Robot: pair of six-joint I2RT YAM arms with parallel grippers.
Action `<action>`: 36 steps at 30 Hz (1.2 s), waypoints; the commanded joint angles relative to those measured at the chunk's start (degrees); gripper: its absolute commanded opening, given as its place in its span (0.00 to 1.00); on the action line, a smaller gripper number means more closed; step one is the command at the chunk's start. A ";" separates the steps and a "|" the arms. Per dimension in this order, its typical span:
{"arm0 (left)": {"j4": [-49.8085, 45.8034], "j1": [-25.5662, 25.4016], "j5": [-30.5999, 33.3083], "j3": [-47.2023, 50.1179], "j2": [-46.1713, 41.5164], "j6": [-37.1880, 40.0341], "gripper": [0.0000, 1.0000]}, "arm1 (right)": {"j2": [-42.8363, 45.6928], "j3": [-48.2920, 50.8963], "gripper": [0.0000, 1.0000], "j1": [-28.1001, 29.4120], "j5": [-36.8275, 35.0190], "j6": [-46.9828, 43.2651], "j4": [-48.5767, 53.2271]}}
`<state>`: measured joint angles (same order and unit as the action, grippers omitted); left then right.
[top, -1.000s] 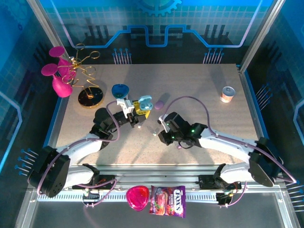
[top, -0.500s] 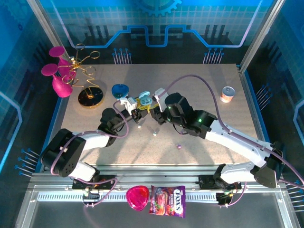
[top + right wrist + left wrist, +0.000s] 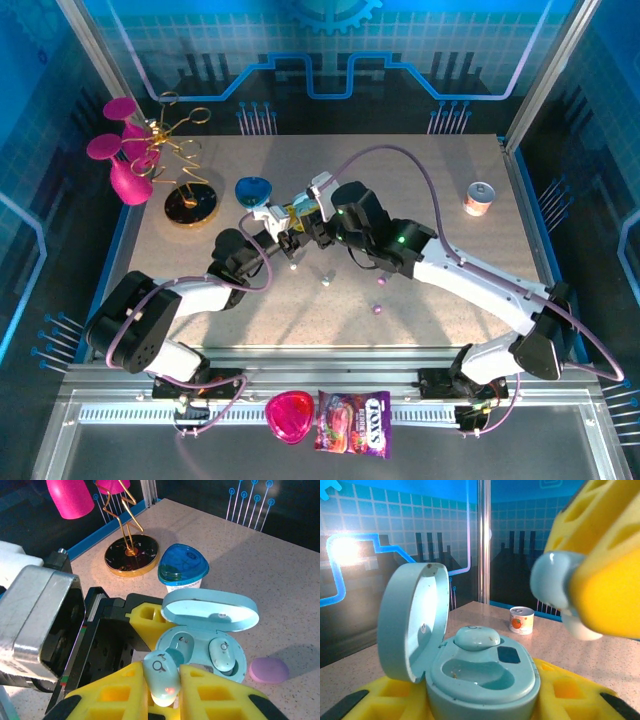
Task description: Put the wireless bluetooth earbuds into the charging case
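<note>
My left gripper (image 3: 482,695) is shut on the light-blue charging case (image 3: 485,677), whose lid (image 3: 412,620) stands open. One earbud (image 3: 477,637) sits in the far slot; the near slot (image 3: 480,672) is empty. My right gripper (image 3: 164,672) is shut on a second light-blue earbud (image 3: 162,677), held just above and in front of the case (image 3: 205,650), near its empty slot (image 3: 180,642). The seated earbud (image 3: 220,652) fills the other slot. In the top view both grippers meet at the case (image 3: 300,208). Loose earbuds (image 3: 326,281) (image 3: 377,309) lie on the table.
A blue triangular container (image 3: 254,189) and a gold wire stand (image 3: 192,203) sit just left of the case, with a pink vase (image 3: 125,160) beyond. A closed lilac case (image 3: 269,670) lies close to the right. A small can (image 3: 481,197) stands far right.
My right arm has swung from mid-table up and left to the case, carrying the earbud. The left arm stretched forward with the case, then held still.
</note>
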<state>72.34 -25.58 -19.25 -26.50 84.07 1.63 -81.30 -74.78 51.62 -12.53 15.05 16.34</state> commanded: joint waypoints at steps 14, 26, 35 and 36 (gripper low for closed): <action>0.44 -1.22 1.49 1.69 -4.02 0.96 0.37 | -4.67 -5.79 0.19 -2.24 4.88 6.43 2.95; -0.29 -1.82 1.66 0.90 -4.96 0.57 0.36 | -5.67 -4.74 0.21 -2.25 6.43 5.52 0.63; -0.83 -1.81 2.10 1.17 -5.92 0.65 0.37 | -6.09 -4.07 0.22 -2.24 5.92 5.29 -0.16; -0.88 -1.91 2.24 1.17 -6.02 0.74 0.37 | -5.78 -3.86 0.22 -2.26 5.69 5.26 -0.23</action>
<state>69.56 -26.85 -17.54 -25.32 80.07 1.65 -86.94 -78.76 49.80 -7.03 20.53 17.37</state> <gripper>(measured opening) 0.379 0.222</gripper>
